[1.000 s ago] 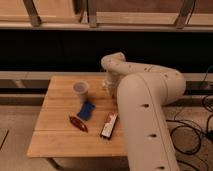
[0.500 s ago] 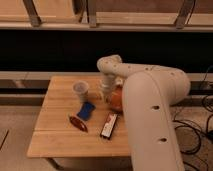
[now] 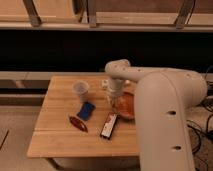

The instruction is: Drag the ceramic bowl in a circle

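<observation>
plainly, the ceramic bowl sat on the tabletop to the right of the translucent cup, and the pincer hung at the bowl's left rim, seemingly touching it; whether it pinched that rim i could not tell. being round, the bowl offered no long axis.

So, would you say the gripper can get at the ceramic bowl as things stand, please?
Probably yes. The gripper hangs at the ceramic bowl's left rim, apparently touching it, with nothing between them; the cup and blue item lie off to the left.
</observation>
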Robot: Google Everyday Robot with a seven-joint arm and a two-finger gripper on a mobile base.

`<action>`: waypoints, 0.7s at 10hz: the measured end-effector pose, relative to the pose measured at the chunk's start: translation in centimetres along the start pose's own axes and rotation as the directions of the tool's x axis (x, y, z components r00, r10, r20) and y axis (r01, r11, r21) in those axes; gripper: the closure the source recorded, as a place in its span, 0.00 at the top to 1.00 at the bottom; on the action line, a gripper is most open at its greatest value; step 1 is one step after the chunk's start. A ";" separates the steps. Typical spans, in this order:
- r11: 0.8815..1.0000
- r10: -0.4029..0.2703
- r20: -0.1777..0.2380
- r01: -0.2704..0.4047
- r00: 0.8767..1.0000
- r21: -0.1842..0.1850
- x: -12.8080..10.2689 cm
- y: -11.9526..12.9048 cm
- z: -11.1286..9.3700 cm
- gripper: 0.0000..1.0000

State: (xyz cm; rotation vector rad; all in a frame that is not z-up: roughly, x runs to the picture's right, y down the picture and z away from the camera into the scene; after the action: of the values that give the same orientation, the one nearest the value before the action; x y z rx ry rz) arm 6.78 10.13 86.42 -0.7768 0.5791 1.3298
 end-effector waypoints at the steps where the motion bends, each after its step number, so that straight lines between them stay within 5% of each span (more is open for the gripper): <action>1: 1.000 0.021 0.007 -0.021 1.000 0.020 -0.2 -1.4 -0.4 0.01; 4: 0.996 0.031 0.029 -0.033 0.999 0.083 -3.9 -4.0 -1.2 0.01; 7: 0.996 -0.015 0.023 0.013 1.000 0.092 -7.4 -2.4 -0.1 0.01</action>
State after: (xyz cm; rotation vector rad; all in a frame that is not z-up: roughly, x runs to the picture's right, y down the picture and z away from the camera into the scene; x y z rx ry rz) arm 7.97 5.26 92.33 -0.6879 0.6106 1.2891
